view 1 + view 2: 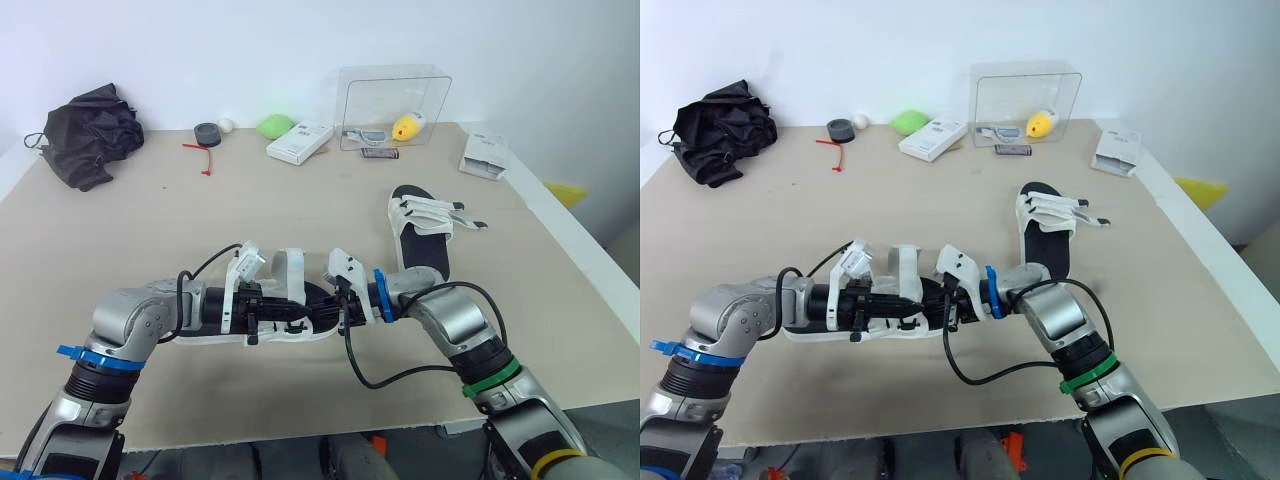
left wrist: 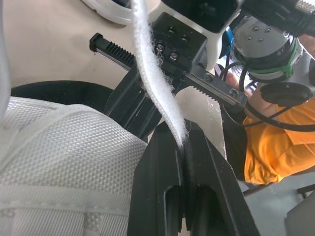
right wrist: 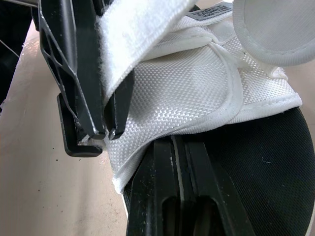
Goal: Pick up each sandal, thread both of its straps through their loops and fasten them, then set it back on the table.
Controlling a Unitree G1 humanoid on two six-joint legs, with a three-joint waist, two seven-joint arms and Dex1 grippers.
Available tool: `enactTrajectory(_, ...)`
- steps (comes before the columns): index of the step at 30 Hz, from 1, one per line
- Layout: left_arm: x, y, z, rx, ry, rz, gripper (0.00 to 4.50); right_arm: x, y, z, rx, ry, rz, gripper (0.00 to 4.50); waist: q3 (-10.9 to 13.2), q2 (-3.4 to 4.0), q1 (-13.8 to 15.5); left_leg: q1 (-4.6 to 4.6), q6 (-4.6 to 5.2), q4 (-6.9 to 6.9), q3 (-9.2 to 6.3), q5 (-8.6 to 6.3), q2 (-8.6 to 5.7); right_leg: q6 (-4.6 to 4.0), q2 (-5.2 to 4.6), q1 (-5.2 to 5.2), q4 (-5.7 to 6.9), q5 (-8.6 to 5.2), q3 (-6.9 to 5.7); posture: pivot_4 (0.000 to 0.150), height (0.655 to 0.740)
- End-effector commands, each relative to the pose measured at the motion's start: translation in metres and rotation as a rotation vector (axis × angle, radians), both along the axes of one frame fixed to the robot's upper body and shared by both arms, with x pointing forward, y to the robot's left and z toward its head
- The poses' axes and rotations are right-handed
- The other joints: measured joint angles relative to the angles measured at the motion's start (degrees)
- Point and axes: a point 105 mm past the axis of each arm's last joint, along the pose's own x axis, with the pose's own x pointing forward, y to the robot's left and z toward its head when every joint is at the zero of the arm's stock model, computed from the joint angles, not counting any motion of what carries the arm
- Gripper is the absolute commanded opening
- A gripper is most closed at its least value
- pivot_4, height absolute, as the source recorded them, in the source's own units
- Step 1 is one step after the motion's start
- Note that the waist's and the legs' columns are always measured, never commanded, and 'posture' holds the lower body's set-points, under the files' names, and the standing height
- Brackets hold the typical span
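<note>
A white sandal with a black footbed (image 1: 292, 266) is held between both grippers near the table's front edge. My left gripper (image 1: 293, 316) reaches in from the left. In the left wrist view it (image 2: 183, 136) is shut on a white fuzzy strap (image 2: 150, 73) of this sandal. My right gripper (image 1: 336, 306) comes from the right and, in the right wrist view, is shut (image 3: 180, 142) on the edge of the sandal's white woven upper (image 3: 197, 88). The second sandal (image 1: 421, 235) lies flat farther back on the right, its straps spread loose to the side.
On the tan table (image 1: 150, 230) a black cloth bundle (image 1: 90, 130) lies at the back left. Along the back stand a tape roll (image 1: 207, 134), a green object (image 1: 274, 126), a white box (image 1: 300, 141), a clear container (image 1: 392, 107) and a white packet (image 1: 484, 155).
</note>
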Motion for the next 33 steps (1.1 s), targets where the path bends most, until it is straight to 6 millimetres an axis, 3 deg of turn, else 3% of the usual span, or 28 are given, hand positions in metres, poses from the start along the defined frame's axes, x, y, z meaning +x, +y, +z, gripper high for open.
enactTrajectory(1,-0.021,0.004,-0.015,0.048,0.059,-0.111,0.02,-0.002,-0.008,-0.032,-0.093,0.085,-0.046,0.0,0.0,0.0,-0.14,0.0,0.0,0.0,0.0,0.0,0.0,0.01,0.01,-0.01,0.0,0.0,0.0,0.15,0.74)
enactTrajectory(6,-0.023,0.012,-0.031,0.163,-0.079,-0.179,0.02,0.0,-0.008,-0.031,-0.091,0.082,-0.045,0.0,-0.04,0.08,-0.5,0.0,0.01,-0.23,-0.01,-0.12,0.16,-0.16,0.19,-0.11,0.0,-0.18,-0.02,0.15,0.74)
enactTrajectory(13,-0.01,0.008,-0.033,0.172,-0.218,-0.178,0.02,0.001,-0.008,-0.03,-0.093,0.077,-0.04,0.0,-0.16,0.28,-0.46,0.05,0.07,-0.14,-0.01,-0.13,0.09,-0.15,0.11,-0.02,0.0,-0.18,-0.03,0.15,0.74)
enactTrajectory(16,-0.009,0.007,-0.03,0.145,-0.201,-0.176,0.79,0.001,-0.009,-0.03,-0.094,0.077,-0.041,0.0,-0.17,0.28,-0.31,0.06,0.09,-0.06,0.01,-0.11,0.02,-0.31,0.03,0.01,0.0,-0.27,0.02,0.15,0.74)
enactTrajectory(20,0.001,0.005,-0.021,0.102,-0.196,-0.111,2.72,0.001,-0.01,-0.03,-0.097,0.077,-0.04,0.0,-0.18,0.28,-0.18,0.06,0.12,-0.01,0.04,-0.09,-0.04,-0.26,0.0,0.02,0.0,-0.26,0.12,0.15,0.74)
enactTrajectory(21,0.0,0.004,-0.014,0.057,-0.146,-0.108,2.72,0.001,-0.01,-0.03,-0.097,0.076,-0.04,0.0,-0.18,0.28,-0.16,0.06,0.12,0.0,0.04,-0.09,-0.04,-0.26,0.0,0.02,0.0,-0.26,0.12,0.15,0.74)
enactTrajectory(23,-0.002,0.002,-0.003,-0.008,-0.084,-0.112,3.42,0.001,-0.01,-0.03,-0.098,0.077,-0.039,0.0,-0.17,0.28,-0.02,0.06,0.13,0.01,0.04,-0.08,-0.05,-0.23,0.0,0.03,0.0,-0.24,0.12,0.15,0.74)
enactTrajectory(26,0.003,0.003,0.014,-0.102,0.021,-0.081,3.42,0.001,-0.01,-0.029,-0.098,0.076,-0.038,0.0,-0.15,0.24,-0.02,0.03,0.16,0.01,0.0,-0.06,-0.05,-0.17,0.04,0.0,0.0,-0.2,0.11,0.15,0.74)
enactTrajectory(28,0.02,0.005,0.028,-0.189,0.097,0.01,3.42,0.001,-0.01,-0.029,-0.098,0.075,-0.037,0.0,-0.11,0.21,-0.03,0.01,0.16,0.01,-0.01,-0.06,-0.05,0.07,0.05,-0.02,0.0,-0.06,0.09,0.15,0.74)
enactTrajectory(30,0.034,0.006,0.033,-0.227,0.159,0.093,3.42,0.001,-0.01,-0.029,-0.098,0.075,-0.036,0.0,-0.07,0.14,-0.04,-0.04,0.16,0.01,-0.05,-0.06,-0.06,0.1,0.08,-0.05,0.0,-0.04,0.06,0.15,0.74)
enactTrajectory(33,0.037,0.005,0.032,-0.227,0.206,0.117,3.42,0.001,-0.009,-0.03,-0.099,0.075,-0.036,0.0,-0.05,0.11,-0.05,-0.07,0.16,0.01,-0.1,-0.06,-0.06,0.13,0.09,-0.04,0.01,-0.02,0.03,0.15,0.74)
